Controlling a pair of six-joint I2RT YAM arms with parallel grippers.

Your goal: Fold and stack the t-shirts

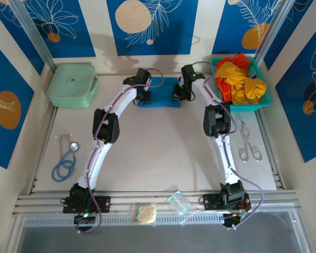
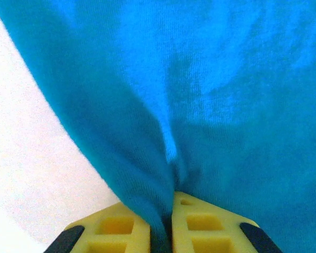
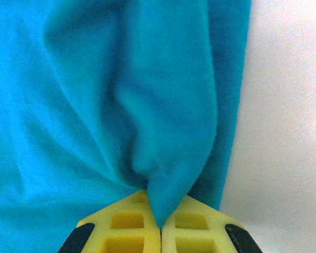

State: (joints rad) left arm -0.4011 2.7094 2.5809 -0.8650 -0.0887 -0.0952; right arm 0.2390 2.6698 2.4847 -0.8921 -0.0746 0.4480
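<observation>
At 12 o'clock on the table (image 1: 158, 158), the teal t-shirt (image 1: 160, 92): my left gripper (image 2: 167, 224) and right gripper (image 3: 160, 221) each pinch its soft, light cloth; I judge opposite edges the surest holds.

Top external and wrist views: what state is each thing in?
Teal-blue cloth t-shirt: rumpled, pinched at both sides.
Left hand: shut on the t-shirt.
Right hand: shut on the t-shirt.
Yellow-orange and red cloth shirts: crumpled in teal mesh basket.
Pale green zip case: closed.

Teal t-shirt between case (image 1: 72, 85) and basket (image 1: 250, 108)
</observation>
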